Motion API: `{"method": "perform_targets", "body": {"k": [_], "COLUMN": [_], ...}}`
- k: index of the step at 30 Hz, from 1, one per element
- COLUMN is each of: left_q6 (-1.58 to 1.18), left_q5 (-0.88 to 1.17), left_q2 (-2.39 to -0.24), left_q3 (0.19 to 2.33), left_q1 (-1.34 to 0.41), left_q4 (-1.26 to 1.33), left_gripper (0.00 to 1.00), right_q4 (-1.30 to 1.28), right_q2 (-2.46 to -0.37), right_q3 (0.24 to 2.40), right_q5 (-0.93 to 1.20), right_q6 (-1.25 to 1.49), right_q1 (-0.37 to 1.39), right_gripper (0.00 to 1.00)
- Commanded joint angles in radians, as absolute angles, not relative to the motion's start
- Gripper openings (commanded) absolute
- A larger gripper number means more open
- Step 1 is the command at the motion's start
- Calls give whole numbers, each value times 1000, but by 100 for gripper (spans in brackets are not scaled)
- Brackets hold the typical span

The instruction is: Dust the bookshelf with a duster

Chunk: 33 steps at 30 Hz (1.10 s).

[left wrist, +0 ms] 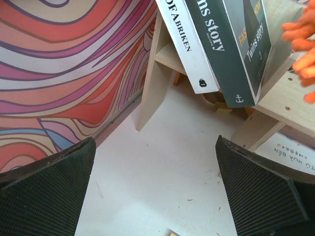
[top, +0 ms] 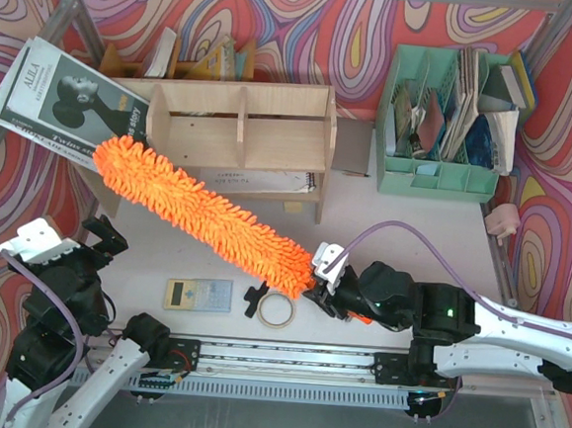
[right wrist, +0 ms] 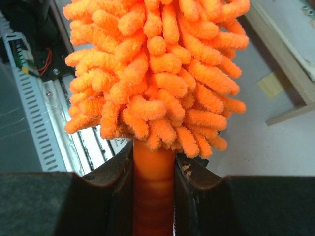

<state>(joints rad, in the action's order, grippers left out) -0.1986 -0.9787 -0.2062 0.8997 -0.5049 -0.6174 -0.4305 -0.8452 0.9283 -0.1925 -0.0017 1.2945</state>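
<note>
The bookshelf [top: 244,121] is a light plywood unit with dividers at the back middle of the table; its leg and shelf edge show in the left wrist view [left wrist: 150,78]. The duster [top: 202,212] is a long fluffy orange brush lying diagonally, its far tip at the shelf's left front corner. My right gripper [top: 322,281] is shut on the duster's smooth orange handle [right wrist: 153,191], with the fluffy head [right wrist: 157,69] just beyond the fingers. My left gripper [top: 101,234] is open and empty above bare table left of the shelf, its black pads [left wrist: 44,191] wide apart.
A magazine [top: 62,97] leans at the shelf's left end. A mint green file organizer [top: 442,122] with papers stands at the back right. A tape roll [top: 276,310], a black clip [top: 253,299] and a calculator [top: 197,293] lie near the front. A notebook [top: 254,180] lies under the shelf.
</note>
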Motion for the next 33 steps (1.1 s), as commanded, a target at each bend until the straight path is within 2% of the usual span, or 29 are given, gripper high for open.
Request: {"method": "perform_targets", "body": {"k": [1,6,11,22,33], "left_q6": [-192,-191,-190,-193,-187], "left_q5": [-1002,-999,-987,-980,-974], "left_q2": [-191,-199,-219,-235,-241], "left_q3": [886,886,889,893,891], "left_q1": [-502,-501,-501,-502,-500], "left_q4": [-591,-590,-592,-597,-592], "left_gripper": [99,99,99,99,98], "right_q4": [-329,-260,-235,-199,-189], "right_q2": [-833,-860,-1005,-1373,-1542], "right_q3": [972,1023,1148,1429,1498], "right_q5": [-327,-477,-574,-407,-249], "right_q6": [-3,53,105,106,144], "right_q1": [1293,1293,1292,1267,1260], "right_gripper": [0,0,0,0,0]}}
